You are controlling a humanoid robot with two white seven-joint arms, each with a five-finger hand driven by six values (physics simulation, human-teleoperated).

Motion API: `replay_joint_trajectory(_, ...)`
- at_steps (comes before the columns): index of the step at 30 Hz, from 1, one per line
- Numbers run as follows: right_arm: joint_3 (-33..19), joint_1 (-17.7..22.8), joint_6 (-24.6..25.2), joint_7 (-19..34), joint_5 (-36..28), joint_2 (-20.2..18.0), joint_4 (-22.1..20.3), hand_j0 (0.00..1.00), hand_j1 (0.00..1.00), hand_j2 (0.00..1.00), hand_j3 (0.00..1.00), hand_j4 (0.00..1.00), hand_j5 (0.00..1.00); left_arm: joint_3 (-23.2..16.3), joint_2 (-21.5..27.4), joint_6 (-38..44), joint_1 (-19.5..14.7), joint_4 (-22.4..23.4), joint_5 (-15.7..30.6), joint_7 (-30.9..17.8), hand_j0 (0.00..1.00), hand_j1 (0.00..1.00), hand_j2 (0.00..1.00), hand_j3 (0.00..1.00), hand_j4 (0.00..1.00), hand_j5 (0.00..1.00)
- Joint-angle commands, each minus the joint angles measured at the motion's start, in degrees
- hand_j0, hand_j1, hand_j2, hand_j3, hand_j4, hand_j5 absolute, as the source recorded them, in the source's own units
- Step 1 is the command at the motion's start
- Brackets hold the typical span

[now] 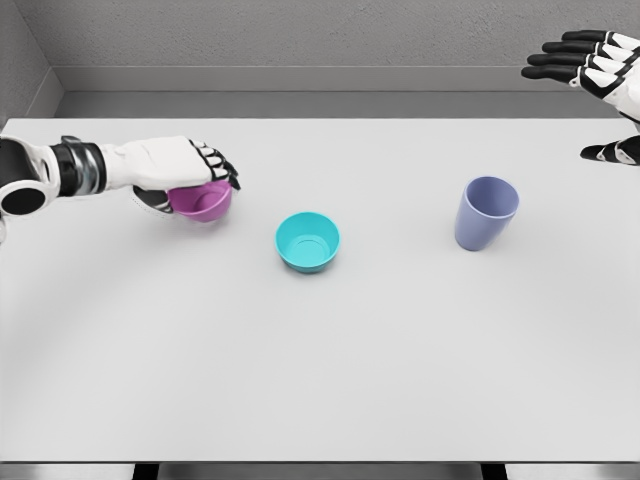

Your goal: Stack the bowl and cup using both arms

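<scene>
The left robot hand is white with black fingertips and a black-and-silver banded wrist; under its fingers sits a magenta-pink bowl. Just beyond that robot hand's fingertips is a turquoise bowl, plain inside and out. Below the right robot hand, white with black fingers, stands a periwinkle-blue cup. The worktop is plain pale grey.

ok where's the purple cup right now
In the head view, the purple cup stands upright on the table's right side, right of the teal bowl.
</scene>
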Motion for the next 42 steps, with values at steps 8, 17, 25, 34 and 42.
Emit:
replay_joint_trajectory(8,0.0,0.0,0.1,0.0,-0.4,-0.1,0.0,1.0,1.0,1.0,1.0,1.0,1.0,0.1,-4.7,0.1,-1.5,-3.4,5.3,0.2,0.75,0.75,0.75,0.75,0.75,0.75)
replay_joint_trajectory(17,0.0,0.1,0.1,0.0,-0.4,-0.1,0.0,1.0,1.0,1.0,1.0,1.0,1.0,-1.8,-9.0,0.1,-2.2,-6.8,5.3,-0.1,0.75,0.75,0.75,0.75,0.75,0.75)
replay_joint_trajectory(25,0.0,0.1,0.1,0.0,-0.4,-0.1,0.0,1.0,1.0,1.0,1.0,1.0,1.0,-5.1,-8.9,0.1,-1.8,-8.1,5.2,-0.2,0.75,0.75,0.75,0.75,0.75,0.75)
replay_joint_trajectory(34,0.0,0.0,0.1,0.0,-0.4,0.0,0.0,1.0,1.0,1.0,1.0,1.0,1.0,-5.8,-9.0,0.1,-1.3,-7.5,3.2,-0.3,0.77,0.77,0.77,0.77,0.77,0.77)
replay_joint_trajectory(42,0.0,0.1,0.1,0.0,-0.4,-0.1,0.0,1.0,1.0,1.0,1.0,1.0,1.0,-6.4,-9.0,0.1,-1.4,-7.5,2.9,-0.3,1.0,1.0,1.0,1.0,1.0,1.0)
